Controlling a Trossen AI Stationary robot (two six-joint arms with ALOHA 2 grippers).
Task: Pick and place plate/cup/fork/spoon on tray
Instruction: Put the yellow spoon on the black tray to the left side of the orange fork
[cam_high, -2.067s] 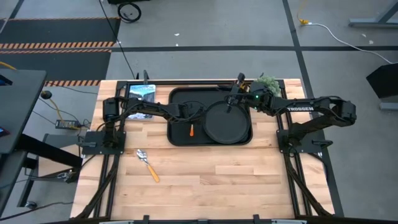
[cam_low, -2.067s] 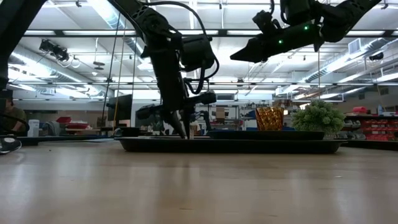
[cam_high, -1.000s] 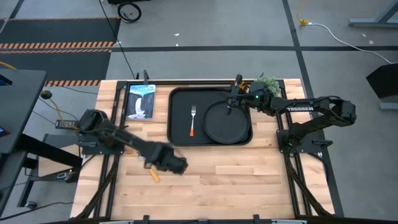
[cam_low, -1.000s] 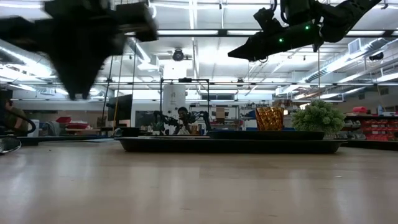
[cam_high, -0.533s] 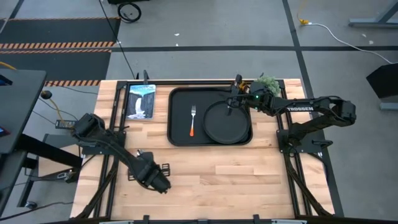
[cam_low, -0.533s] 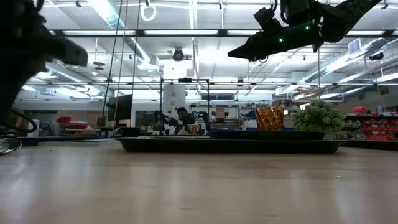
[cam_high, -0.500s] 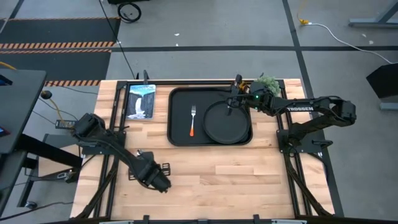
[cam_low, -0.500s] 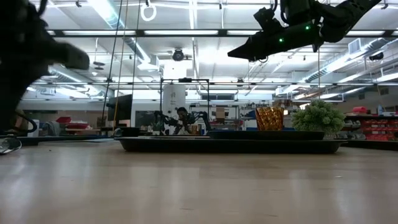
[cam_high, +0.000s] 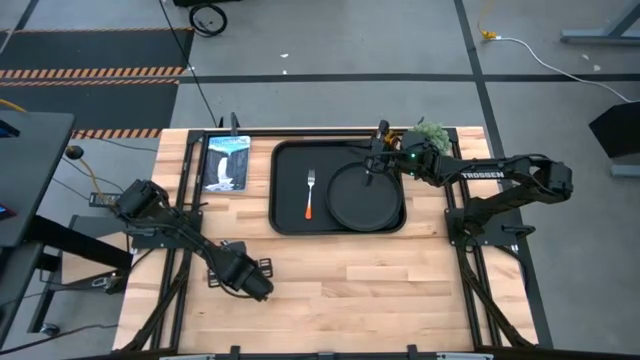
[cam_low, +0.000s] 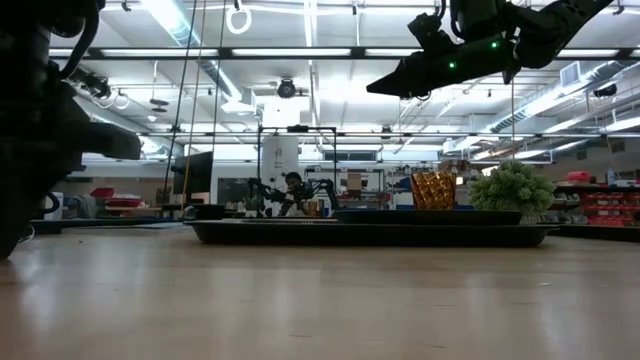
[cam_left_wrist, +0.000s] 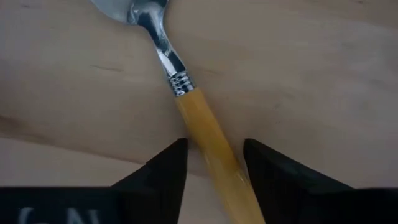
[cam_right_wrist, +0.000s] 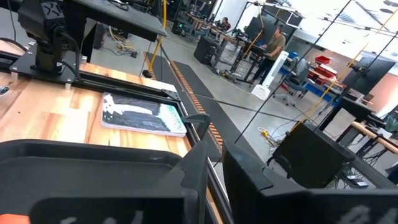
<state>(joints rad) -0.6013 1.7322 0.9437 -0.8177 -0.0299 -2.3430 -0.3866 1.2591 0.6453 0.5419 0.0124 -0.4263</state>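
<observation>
- "TROSSEN" stands in white capitals on the right arm (cam_high: 480, 177), along its forearm link, as the high view shows it.
- No other lettering, number or sign can be read: the print on the book (cam_high: 226, 161) is too small to make out.

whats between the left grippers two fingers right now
In the left wrist view, the yellow-orange plastic handle of the silver-bowled spoon lies on the wooden table between the left gripper's open dark fingers, not yet pinched.
</observation>
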